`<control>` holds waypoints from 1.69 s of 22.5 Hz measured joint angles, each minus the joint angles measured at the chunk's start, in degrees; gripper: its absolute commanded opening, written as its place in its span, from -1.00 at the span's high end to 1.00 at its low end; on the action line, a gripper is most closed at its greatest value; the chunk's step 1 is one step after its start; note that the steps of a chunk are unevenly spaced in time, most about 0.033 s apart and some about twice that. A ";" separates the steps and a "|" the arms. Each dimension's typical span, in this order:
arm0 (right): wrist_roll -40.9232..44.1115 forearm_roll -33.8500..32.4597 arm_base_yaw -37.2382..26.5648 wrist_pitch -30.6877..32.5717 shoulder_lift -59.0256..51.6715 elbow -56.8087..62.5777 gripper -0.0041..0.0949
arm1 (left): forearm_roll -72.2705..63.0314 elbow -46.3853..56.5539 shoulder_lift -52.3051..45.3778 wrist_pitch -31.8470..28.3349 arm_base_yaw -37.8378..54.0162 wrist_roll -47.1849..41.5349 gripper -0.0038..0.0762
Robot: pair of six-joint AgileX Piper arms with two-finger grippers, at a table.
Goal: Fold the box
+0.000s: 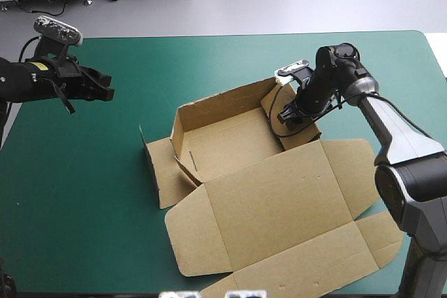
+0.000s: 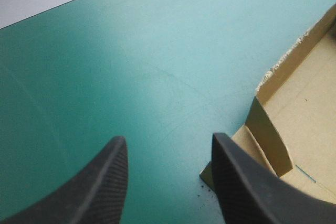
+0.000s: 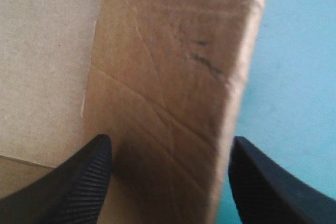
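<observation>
Spread, the right hand [image 3: 169, 140] is straddling the box's [image 1: 272, 193] right wall; the left hand [image 2: 168, 139] is hovering spread. Pinching askew could buckle it.

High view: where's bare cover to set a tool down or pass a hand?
Widest: the teal-green cover between the box and the table's left edge, nearer than the left gripper. Also the far strip behind the box. Crowded: near right, where the lid spreads to the edge, and around the right gripper at the box's right wall.
</observation>
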 measured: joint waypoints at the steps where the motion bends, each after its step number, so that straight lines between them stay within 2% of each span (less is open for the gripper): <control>1: 0.00 0.84 0.00 -0.07 0.70 0.05 -0.11 | -0.06 0.00 0.00 0.05 0.00 0.00 0.02; 2: 0.00 2.54 0.05 -0.14 1.90 0.05 0.03 | -0.47 0.00 0.00 0.11 0.00 0.00 0.02; 4: 0.23 4.20 0.11 -0.44 3.00 0.05 0.70 | -0.74 0.00 0.00 0.11 0.00 0.00 0.02; 5: 0.54 4.34 0.11 -0.66 3.36 0.05 0.94 | -0.74 0.00 0.00 0.11 0.00 0.00 0.02; 15: 3.21 4.40 0.58 -1.19 3.67 -0.02 0.97 | -0.90 0.00 0.00 0.11 0.00 0.04 0.02; 21: 3.21 3.95 0.09 -0.50 -0.21 -2.86 0.97 | -0.61 0.00 0.00 -1.18 0.00 -0.02 0.02; 25: 3.05 4.58 -3.48 -0.39 -7.67 -5.10 0.97 | 0.59 0.00 0.00 -1.98 0.00 -0.68 0.02; 27: 2.95 6.01 -7.71 0.08 -12.89 -5.31 0.97 | 0.85 0.00 0.00 -2.71 0.00 -1.41 0.02; 30: 1.15 11.72 -15.15 0.35 -19.68 -5.25 0.97 | 3.39 0.00 0.00 -4.41 0.00 -4.21 0.02; 32: 0.61 12.31 -17.34 0.35 -23.25 -5.25 0.97 | 5.20 0.00 0.00 -3.85 0.00 -5.84 0.02; 38: -0.67 13.44 -17.58 0.47 -29.96 -5.25 0.97 | 1.34 0.00 0.00 1.48 3.16 -6.25 0.02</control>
